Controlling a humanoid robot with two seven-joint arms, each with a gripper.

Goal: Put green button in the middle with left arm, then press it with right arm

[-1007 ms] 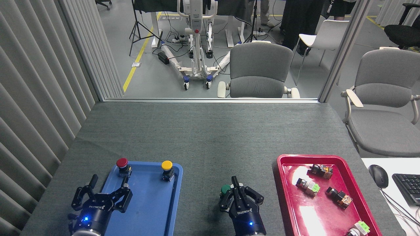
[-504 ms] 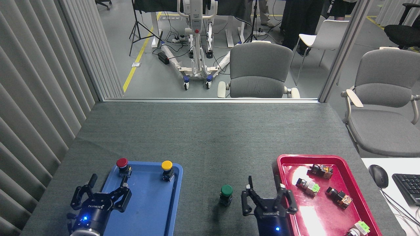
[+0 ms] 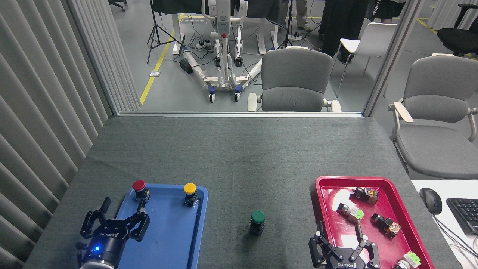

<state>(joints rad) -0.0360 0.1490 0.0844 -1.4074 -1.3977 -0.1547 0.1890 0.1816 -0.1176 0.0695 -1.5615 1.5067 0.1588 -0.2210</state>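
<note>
At the bottom edge, the right gripper [image 3: 341,239] hangs over the near end of the red tray [image 3: 320,194], its black fingers spread apart with nothing between them, and white lettering on its body reads ROBOTIQ. At the bottom left, the left gripper [image 3: 117,220] sits over the near left corner of the blue tray [image 3: 168,239], fingers likewise spread and empty, with the same ROBOTIQ lettering seen upside down and a small blue light glowing below it. Between the two trays, the green button [image 3: 257,220] stands upright on the bare gray cloth [image 3: 239,157] of the table, touched by neither gripper and well apart from both. In the red tray lie several small switch parts [image 3: 373,213], some with green or orange bits. Toward the far end of the blue tray stand a red button [image 3: 139,188] on the left and a yellow button [image 3: 190,192] on the right. On a white surface to the right of the table lie a black mouse [image 3: 430,200] and the corner of a keyboard [image 3: 465,213]. Beyond the table edge stand two gray chairs [image 3: 295,80], a white wheeled stand [image 3: 224,56] with cables around it, and a yellow line [image 3: 157,65] painted on the floor.
</note>
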